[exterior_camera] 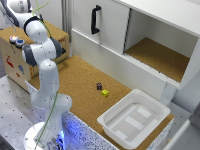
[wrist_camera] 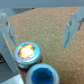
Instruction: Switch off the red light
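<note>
The gripper (wrist_camera: 40,31) is held with fingers spread wide above the red light (wrist_camera: 27,52) — seen glowing on the wooden box (exterior_camera: 10,57), near its top edge. The blue light (wrist_camera: 43,76) sits just beside it — an off-centre press could strike that instead. In the exterior view, the gripper is hidden behind the arm.

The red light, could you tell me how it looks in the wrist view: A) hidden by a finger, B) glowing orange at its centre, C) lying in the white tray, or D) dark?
B: the red light shows a bright orange centre, beside the blue button.
</note>
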`<action>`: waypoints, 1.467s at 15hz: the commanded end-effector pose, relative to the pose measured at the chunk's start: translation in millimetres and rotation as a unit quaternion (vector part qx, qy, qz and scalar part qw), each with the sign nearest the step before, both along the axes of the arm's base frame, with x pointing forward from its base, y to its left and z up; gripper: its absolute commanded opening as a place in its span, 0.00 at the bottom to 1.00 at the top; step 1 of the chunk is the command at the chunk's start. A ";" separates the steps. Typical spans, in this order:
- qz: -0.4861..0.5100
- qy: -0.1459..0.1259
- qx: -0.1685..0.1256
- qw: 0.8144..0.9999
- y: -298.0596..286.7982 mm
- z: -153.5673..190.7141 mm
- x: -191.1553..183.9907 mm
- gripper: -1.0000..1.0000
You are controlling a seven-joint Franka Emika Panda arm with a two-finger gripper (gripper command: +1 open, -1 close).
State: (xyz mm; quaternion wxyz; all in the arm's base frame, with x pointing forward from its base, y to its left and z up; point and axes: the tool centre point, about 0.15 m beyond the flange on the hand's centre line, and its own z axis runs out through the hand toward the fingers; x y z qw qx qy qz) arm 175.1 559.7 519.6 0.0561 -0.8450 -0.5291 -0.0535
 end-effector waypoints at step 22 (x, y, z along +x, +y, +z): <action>0.026 0.022 -0.076 0.997 71.8 -60.7 -1.7 0.00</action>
